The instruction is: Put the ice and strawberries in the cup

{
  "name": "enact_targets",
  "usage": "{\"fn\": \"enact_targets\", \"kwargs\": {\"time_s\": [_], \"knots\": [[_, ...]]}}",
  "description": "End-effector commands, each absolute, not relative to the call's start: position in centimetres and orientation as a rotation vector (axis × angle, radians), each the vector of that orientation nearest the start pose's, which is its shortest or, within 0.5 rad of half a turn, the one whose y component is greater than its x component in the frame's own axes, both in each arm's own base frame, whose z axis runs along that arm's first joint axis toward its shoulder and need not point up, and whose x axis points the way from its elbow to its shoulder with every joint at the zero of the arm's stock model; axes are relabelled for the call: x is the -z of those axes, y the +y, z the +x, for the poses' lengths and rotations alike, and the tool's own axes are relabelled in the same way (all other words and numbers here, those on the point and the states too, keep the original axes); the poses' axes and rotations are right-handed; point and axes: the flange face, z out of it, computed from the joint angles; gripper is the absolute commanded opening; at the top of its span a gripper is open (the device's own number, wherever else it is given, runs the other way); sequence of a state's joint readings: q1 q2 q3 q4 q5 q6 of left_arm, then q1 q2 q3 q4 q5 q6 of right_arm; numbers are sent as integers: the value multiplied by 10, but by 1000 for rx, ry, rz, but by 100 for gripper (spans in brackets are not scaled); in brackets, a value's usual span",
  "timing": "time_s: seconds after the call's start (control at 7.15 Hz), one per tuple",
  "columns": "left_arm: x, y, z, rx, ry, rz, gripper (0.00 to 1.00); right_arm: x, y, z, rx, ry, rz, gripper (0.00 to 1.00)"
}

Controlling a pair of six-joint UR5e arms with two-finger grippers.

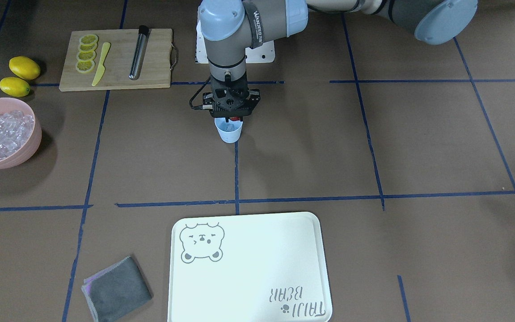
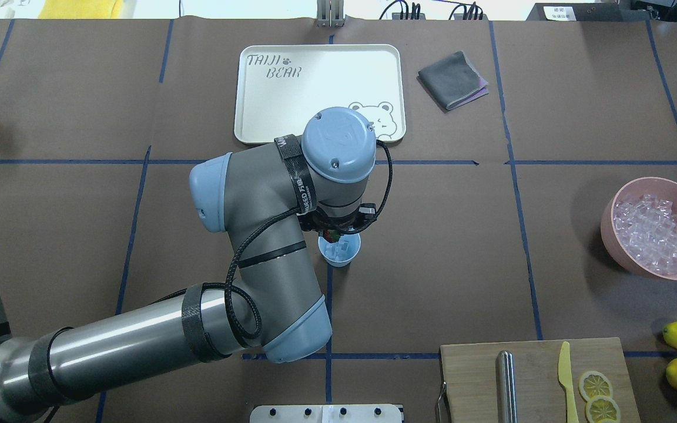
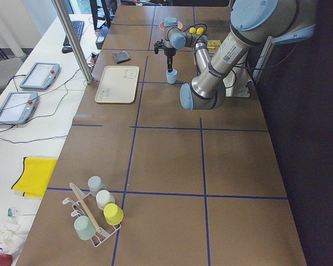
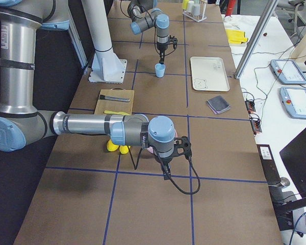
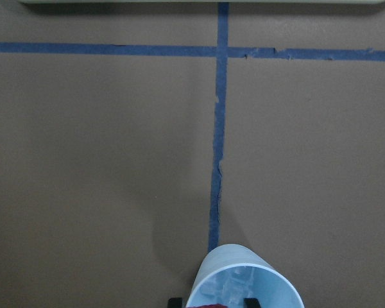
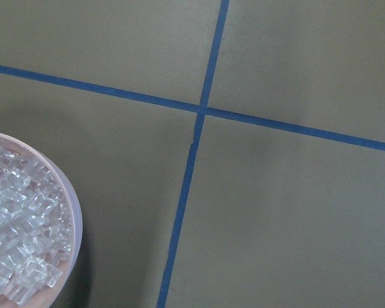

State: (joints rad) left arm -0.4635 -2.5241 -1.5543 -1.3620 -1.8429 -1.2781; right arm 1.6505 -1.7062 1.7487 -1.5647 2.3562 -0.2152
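Cup (image 5: 237, 258), ice (image 5: 234, 289) inside, table centre: directly under L gripper (image 1: 232, 119), jaws clamped on strawberry (image 2: 331, 235); R gripper (image 4: 166, 172) well apart, state can't tell.

Two lemons (image 1: 24, 67), four lemon slices (image 1: 86, 53) (on board (image 1: 154, 58)), five cups (image 1: 229, 133), one bowl (image 1: 27, 151), one tray (image 1: 257, 268), one cloth (image 1: 116, 290), one knife (image 1: 101, 65).

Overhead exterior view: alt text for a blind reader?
The left gripper hangs over the light-blue cup at table centre, a strawberry at its tip, ice in the cup. A pink bowl of ice sits at the view's right.
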Motion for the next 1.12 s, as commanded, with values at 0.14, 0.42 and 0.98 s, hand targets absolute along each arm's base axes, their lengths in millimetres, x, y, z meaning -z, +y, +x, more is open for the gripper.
{"fn": "enact_targets", "kwargs": {"time_s": [0.14, 0.42, 0.98], "knots": [[-97, -413, 596, 81, 775, 17, 99, -632, -431, 98, 149, -771, 162, 100], [-98, -414, 590, 81, 777, 23, 100, -632, -431, 98, 147, -771, 161, 100], [-236, -454, 368, -99, 770, 110, 100, -633, -431, 98, 148, -768, 160, 100]]}}
